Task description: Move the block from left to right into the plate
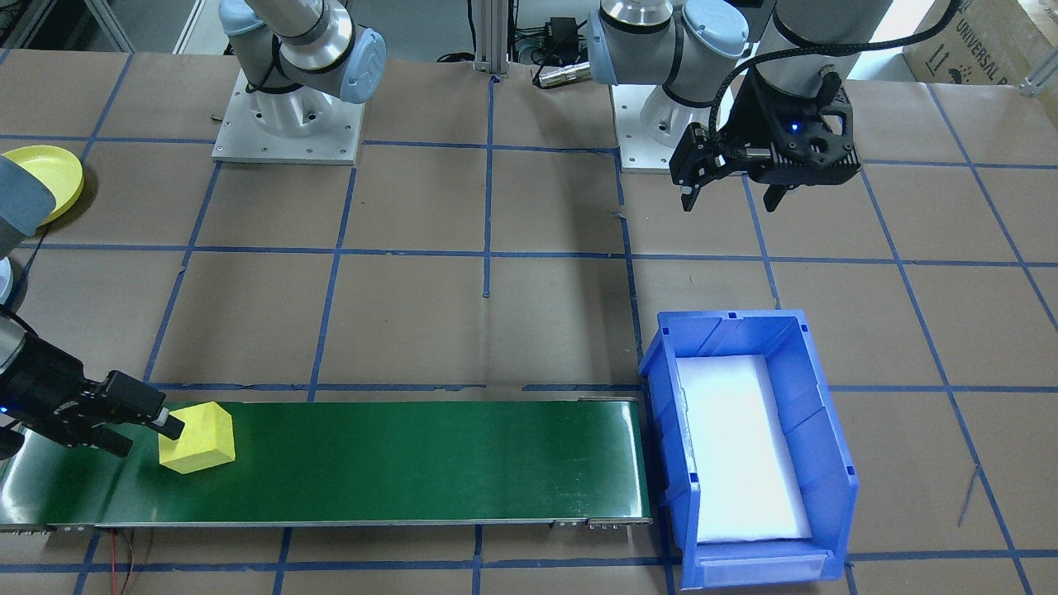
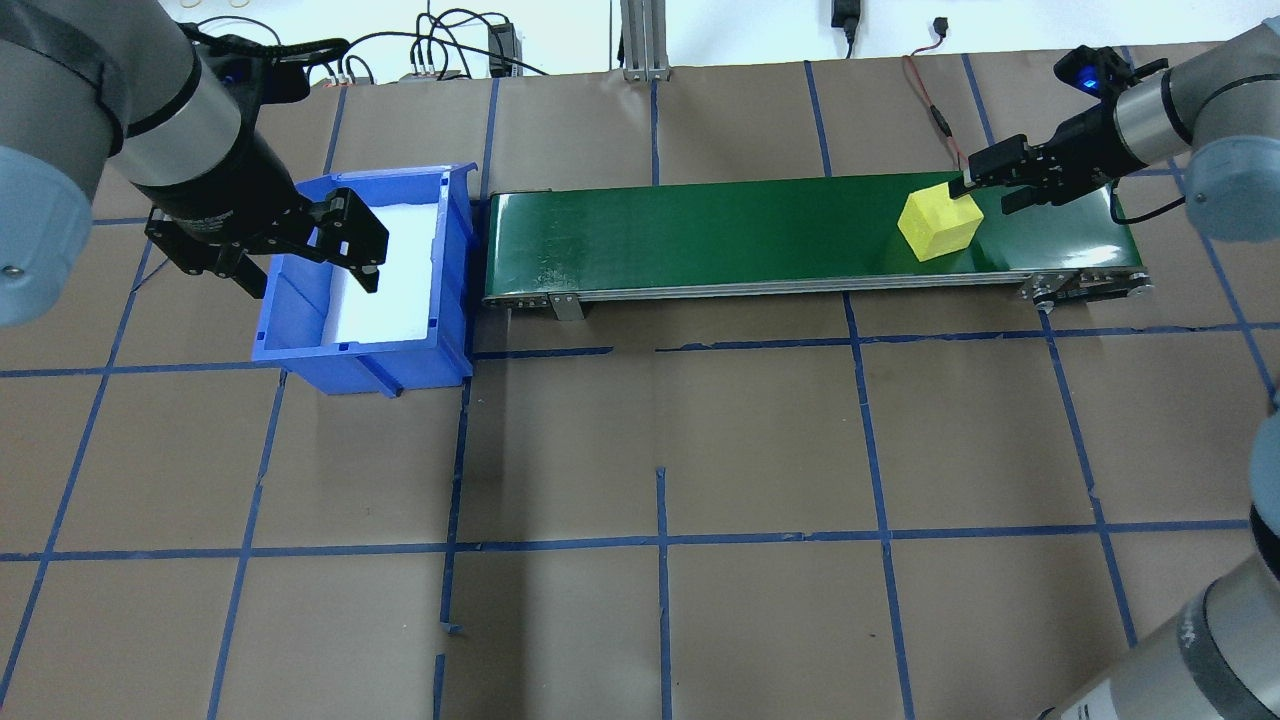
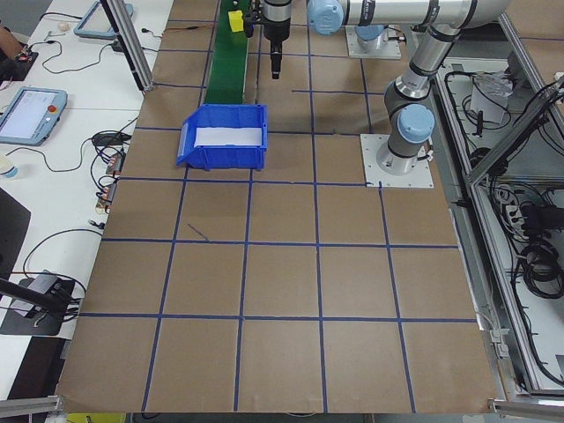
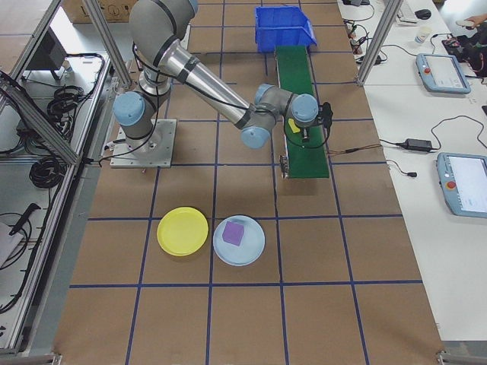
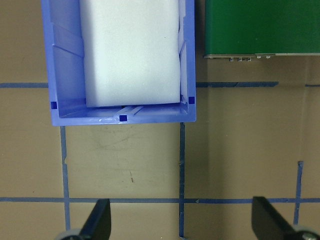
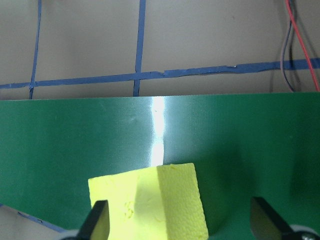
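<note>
Block (image 2: 939,224) sits on belt (image 2: 700,240), right end. My right gripper (image 6: 177,225) open, beside it, no squeeze. Looks foam (light, squashy, I reckon); I'd pinch flat sides, gently. Left gripper (image 5: 180,220) open, idle.

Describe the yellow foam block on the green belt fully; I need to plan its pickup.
The yellow foam block is a roughly cubic piece with a grainy, slightly rough surface and plain faces. It sits flat on the green conveyor belt near the end far from the blue bin, turned at an angle to the belt's edges. The right gripper is at it, jaws open, one fingertip at its side; contact is unclear.
</note>
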Motion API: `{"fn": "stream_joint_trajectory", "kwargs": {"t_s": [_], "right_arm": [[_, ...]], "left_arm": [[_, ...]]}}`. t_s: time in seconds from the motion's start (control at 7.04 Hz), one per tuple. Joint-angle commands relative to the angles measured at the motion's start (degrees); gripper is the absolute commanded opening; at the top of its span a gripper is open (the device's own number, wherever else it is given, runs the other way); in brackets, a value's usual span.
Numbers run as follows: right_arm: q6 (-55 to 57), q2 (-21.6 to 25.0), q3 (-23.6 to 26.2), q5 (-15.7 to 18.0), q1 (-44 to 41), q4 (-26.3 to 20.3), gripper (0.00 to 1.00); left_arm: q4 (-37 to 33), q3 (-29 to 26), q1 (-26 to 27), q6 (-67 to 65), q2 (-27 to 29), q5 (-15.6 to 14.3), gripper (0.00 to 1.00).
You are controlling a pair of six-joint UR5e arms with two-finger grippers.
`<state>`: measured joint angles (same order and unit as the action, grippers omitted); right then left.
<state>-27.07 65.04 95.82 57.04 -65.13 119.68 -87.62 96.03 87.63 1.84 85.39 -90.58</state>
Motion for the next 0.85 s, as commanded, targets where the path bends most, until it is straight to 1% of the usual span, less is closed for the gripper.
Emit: {"fn": "stream_joint_trajectory", "kwargs": {"t_s": [0.0,0.28,0.43,0.57,0.71], "right_arm": [[-0.17,-0.08,0.24,0.09,0.0,0.12,1.0],[-2.01,-0.26,0.24,1.05,0.0,0.29,1.0],[-2.28,-0.35,0.24,2.27,0.0,0.38,1.0],[-3.33,-0.44,0.33,4.63,0.09,0.47,1.0],[-3.95,-0.35,0.33,8.57,0.09,0.56,1.0]], "left_arm": [[0.0,0.03,0.0,0.1,0.04,0.06,1.0],[0.0,0.03,-0.09,0.53,0.21,-0.12,1.0],[0.0,0.03,-0.09,1.75,0.3,-0.03,1.0],[0.0,0.03,-0.09,1.77,0.3,-0.03,1.0],[0.0,0.03,-0.09,1.85,0.3,-0.03,1.0]]}}
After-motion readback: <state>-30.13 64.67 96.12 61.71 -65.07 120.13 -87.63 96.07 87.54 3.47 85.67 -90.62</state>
